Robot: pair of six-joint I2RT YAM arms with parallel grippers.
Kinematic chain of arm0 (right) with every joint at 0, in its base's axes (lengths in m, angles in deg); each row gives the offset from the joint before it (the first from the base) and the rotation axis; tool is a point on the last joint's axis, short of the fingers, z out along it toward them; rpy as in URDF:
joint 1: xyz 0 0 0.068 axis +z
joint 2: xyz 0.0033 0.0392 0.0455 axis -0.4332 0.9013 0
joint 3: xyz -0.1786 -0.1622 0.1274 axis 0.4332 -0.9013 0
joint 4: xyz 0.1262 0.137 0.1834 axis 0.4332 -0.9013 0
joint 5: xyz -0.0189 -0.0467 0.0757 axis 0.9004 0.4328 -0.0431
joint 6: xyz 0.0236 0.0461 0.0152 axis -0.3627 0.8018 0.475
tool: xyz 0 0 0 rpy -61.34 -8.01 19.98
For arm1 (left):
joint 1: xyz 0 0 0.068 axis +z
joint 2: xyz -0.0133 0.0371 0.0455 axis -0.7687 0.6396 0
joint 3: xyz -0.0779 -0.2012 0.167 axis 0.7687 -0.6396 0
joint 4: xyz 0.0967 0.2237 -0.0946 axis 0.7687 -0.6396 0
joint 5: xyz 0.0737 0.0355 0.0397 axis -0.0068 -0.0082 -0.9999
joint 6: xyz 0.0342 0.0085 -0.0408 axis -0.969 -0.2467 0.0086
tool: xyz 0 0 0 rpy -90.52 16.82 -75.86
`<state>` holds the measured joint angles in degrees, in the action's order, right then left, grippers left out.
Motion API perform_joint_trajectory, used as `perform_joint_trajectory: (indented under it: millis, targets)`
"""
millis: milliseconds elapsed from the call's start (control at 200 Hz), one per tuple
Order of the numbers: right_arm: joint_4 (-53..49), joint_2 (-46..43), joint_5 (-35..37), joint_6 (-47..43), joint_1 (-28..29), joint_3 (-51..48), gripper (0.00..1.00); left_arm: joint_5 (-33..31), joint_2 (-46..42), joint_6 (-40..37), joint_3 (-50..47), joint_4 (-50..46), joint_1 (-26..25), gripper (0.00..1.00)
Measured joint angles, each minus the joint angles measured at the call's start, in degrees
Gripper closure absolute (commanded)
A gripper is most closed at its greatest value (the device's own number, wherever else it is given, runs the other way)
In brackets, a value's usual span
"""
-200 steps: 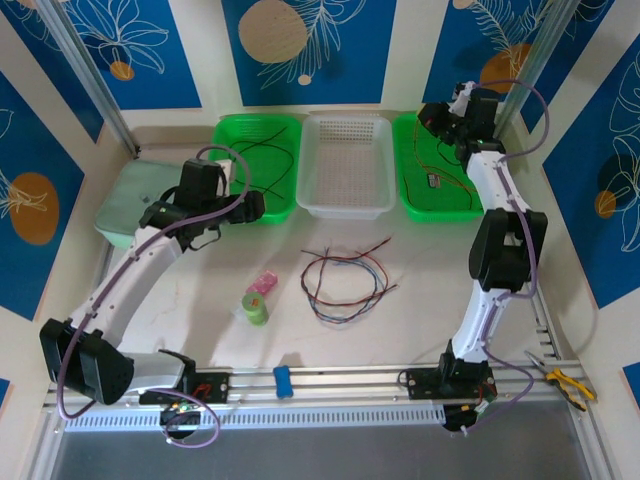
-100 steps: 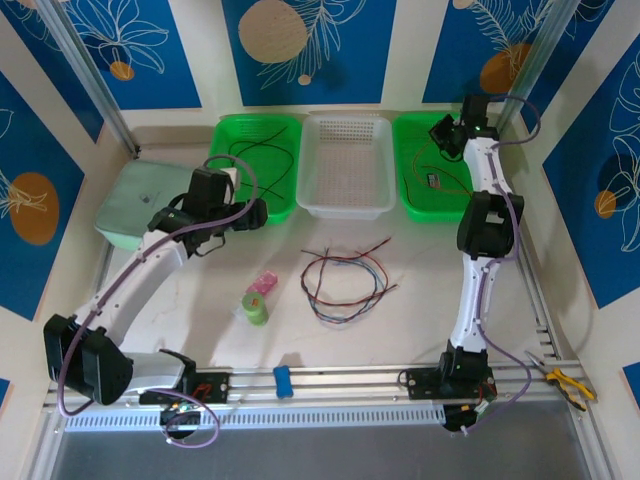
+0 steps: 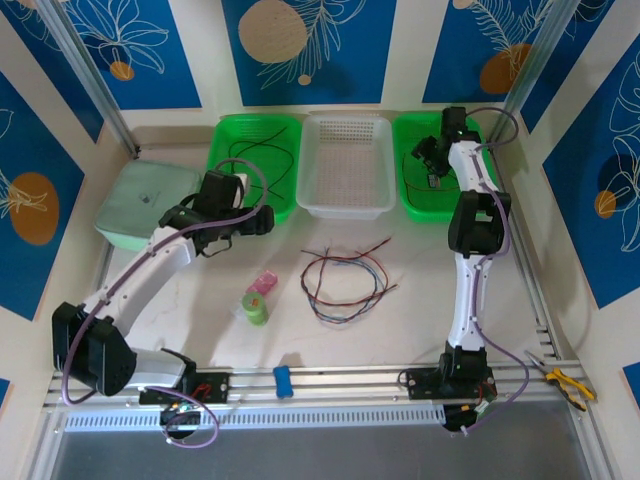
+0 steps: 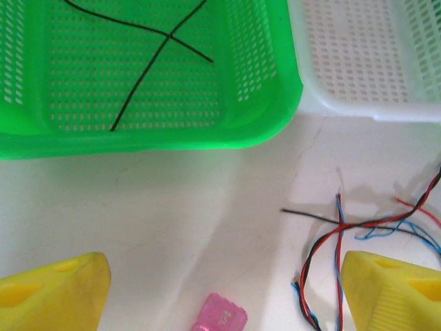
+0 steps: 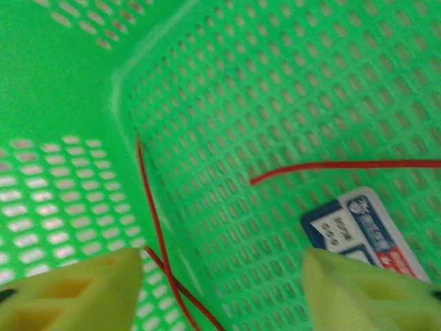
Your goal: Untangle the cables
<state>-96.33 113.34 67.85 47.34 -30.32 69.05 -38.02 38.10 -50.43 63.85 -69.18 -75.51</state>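
Right wrist shows the right hand (image 5: 220,283) released above red cables (image 5: 331,165) and a blue-white label (image 5: 355,227), print unreadable; left hand (image 4: 224,279) likewise released.

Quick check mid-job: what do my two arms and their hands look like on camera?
The left arm and right arm are white curved links with black joint housings. A thin purple cable loops along each. From above, the left hand and right hand look black. The wrist views show blunt, wedge-shaped yellow fingers with recessed slots.
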Motion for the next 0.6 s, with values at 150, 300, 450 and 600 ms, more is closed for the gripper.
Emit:
perform_joint_trajectory:
  millis: [150, 300, 450, 600]
  targets:
    - [0.02, -7.74, 1.49, -1.29, -0.02, -8.04, 0.2, 0.02, 0.55, 0.02, 3.26, -3.43, -1.81, 0.12]
    - [2.43, -21.18, 2.19, -2.97, 0.04, -18.34, 0.19, -0.24, 0.42, 0.11, 4.7, -4.85, -3.93, 0.12]
    - [5.66, -34.95, 2.08, -5.29, 0.76, -29.83, 0.21, -1.05, 0.39, 0.74, 4.74, -6.67, -6.69, 0.12]
    - [7.23, -48.43, 1.42, -8.0, 3.52, -44.3, 0.26, -1.49, 0.31, 2.05, 4.85, -8.17, -10.27, 0.12]
